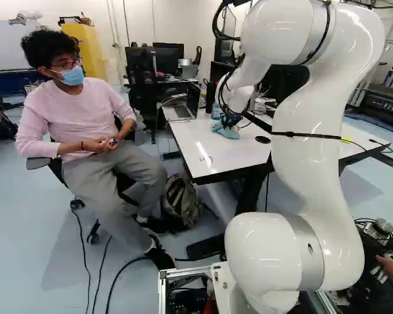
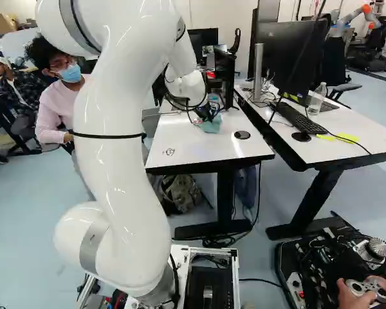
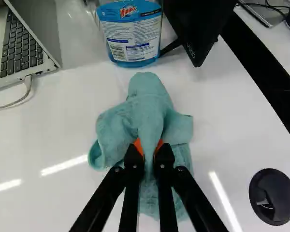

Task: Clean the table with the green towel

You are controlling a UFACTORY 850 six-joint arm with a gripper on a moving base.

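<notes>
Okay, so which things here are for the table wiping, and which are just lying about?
For the job:
- towel, gripped in the claw
- table
- blue bottle, probably cleaner

Just lying about:
- laptop
- backpack
- keyboard
- clear bottle

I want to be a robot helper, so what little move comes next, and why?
Probably slide the towel over the table toward the dark squiggle, away from the blue bottle. The gripper has the towel pinched, resting on the table, and that squiggle might be dirt.
</notes>
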